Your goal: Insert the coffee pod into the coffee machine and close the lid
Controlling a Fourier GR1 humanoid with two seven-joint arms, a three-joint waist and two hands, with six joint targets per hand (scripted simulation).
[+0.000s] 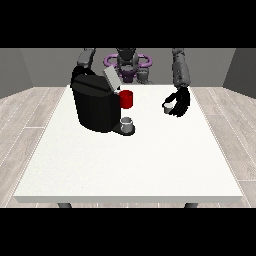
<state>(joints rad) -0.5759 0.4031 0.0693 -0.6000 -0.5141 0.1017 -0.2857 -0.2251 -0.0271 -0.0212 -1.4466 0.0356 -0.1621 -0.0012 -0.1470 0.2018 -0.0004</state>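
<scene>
Pickup step: hand at the view's right (pixel 179 103) curls around the pod (pixel 168 106), right of the coffee machine (pixel 95 102); next, carrying it under the raised lid (pixel 111 79).

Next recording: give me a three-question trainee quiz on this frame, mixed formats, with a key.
1. True or false: the lid of the coffee machine is closed.
2. The pod is: A) in the machine, B) at the hand at the view's right, C) on the floor.
3. Fill in: the red holder sticks out toward the view's ____ side of the machine.

Key
1. False; the lid stands tilted up.
2. B; the small pale pod sits at that hand's fingers, above the table, apart from the machine.
3. Right; a grey cup sits below it on the machine's base.
</scene>
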